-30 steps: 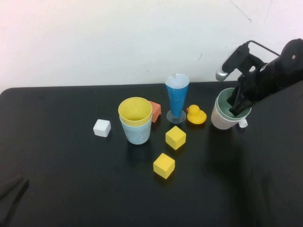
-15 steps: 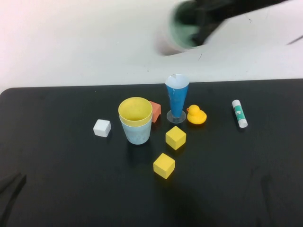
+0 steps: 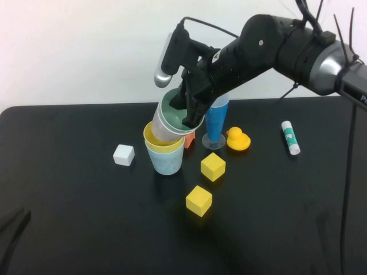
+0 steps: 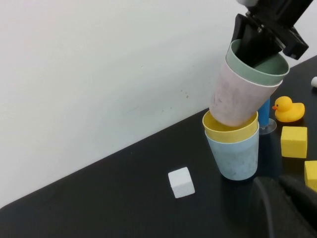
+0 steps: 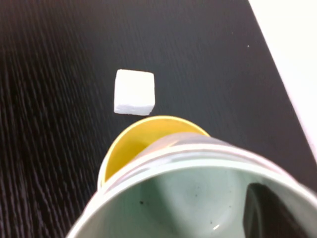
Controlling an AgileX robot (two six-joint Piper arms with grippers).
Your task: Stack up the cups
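Green-in-pink pair swung over from the table's right side to the yellow-and-blue stack.
Right gripper (image 3: 188,117) pinched the mint green cup's (image 3: 175,112) rim, tilting the pale pink cup's (image 3: 163,129) base into the yellow cup (image 3: 150,136); left gripper (image 3: 12,229) sat parked, pressed together.

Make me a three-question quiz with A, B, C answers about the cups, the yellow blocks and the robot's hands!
1. Where is the glue stick? A beside the white cube; B to the right of the duck; C inside a cup.
2. How many yellow cubes? A one; B two; C four.
3. The right gripper is: A shut on the green-and-pink cup pair; B empty; C holding the duck.

Answers: 1 B, it lies toward the table's right side. 2 B, and. 3 A, tilted over the yellow cup nested in the blue cup. The left gripper rests shut, near-left.
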